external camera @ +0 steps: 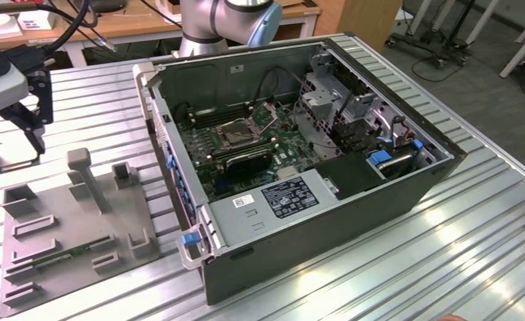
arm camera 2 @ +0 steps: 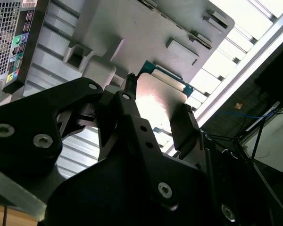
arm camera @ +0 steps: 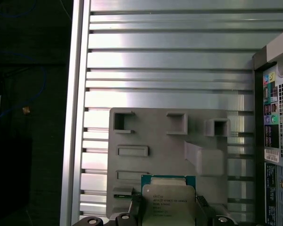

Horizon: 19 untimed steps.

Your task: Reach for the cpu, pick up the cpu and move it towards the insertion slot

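Your gripper is clamped on the cpu, one finger at each opposite edge, holding it flat above the tray. The slot lies well apart from the tray, toward the exterior view's right, inside the case.

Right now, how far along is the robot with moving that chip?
Pickup looks done: the fingers grip the cpu, held above the grey tray. Left: the carry; the insertion slot inside the computer case is far off toward the exterior view's right.
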Each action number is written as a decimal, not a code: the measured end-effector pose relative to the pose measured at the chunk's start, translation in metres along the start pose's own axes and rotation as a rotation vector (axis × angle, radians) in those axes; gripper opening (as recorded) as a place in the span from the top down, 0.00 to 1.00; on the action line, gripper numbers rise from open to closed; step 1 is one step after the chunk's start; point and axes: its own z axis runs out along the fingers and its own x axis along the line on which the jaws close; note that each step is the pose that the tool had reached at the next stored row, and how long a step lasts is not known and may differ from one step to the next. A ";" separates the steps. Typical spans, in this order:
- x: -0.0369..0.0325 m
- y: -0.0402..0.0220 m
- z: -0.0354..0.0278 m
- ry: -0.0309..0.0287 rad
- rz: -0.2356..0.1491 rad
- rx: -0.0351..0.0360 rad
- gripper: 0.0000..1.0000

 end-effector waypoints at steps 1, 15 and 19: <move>-0.0002 0.0000 0.0000 0.0000 0.000 0.0000 0.47; -0.0041 -0.0001 0.0000 0.0000 0.000 0.0000 0.47; -0.0054 -0.0001 0.0000 0.0001 0.000 0.0000 0.47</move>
